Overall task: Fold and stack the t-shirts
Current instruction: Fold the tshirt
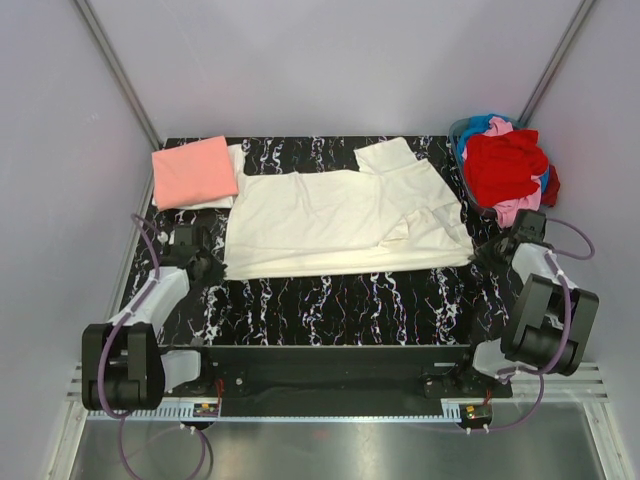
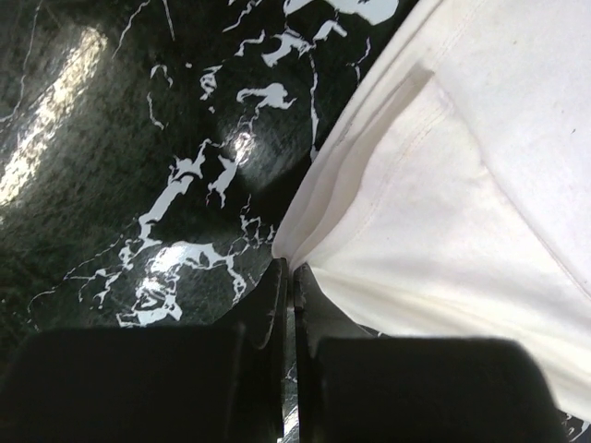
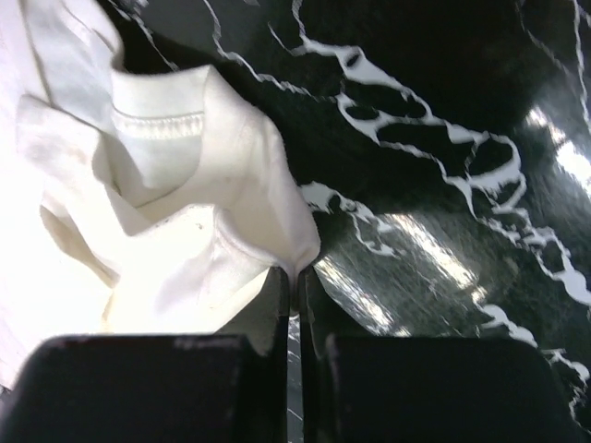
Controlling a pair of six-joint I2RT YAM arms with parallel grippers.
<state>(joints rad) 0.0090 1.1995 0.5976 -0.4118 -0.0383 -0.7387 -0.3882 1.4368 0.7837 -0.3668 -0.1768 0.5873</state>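
Observation:
The large cream t-shirt (image 1: 345,215) lies spread across the black marbled table (image 1: 330,305), partly folded. My left gripper (image 1: 218,268) is shut on its near left corner (image 2: 305,242), seen pinched between the jaws in the left wrist view. My right gripper (image 1: 484,254) is shut on its near right corner (image 3: 277,249), the cloth bunched at the jaw tips. A folded salmon-pink t-shirt (image 1: 194,171) lies at the back left on a folded white one (image 1: 232,180). Red (image 1: 505,165), pink (image 1: 512,208) and blue (image 1: 478,128) shirts are heaped at the back right.
The heap of unfolded shirts sits in a basket (image 1: 462,150) at the table's back right corner. Grey walls close in the back and sides. A bare strip of table lies between the cream shirt and the arm bases.

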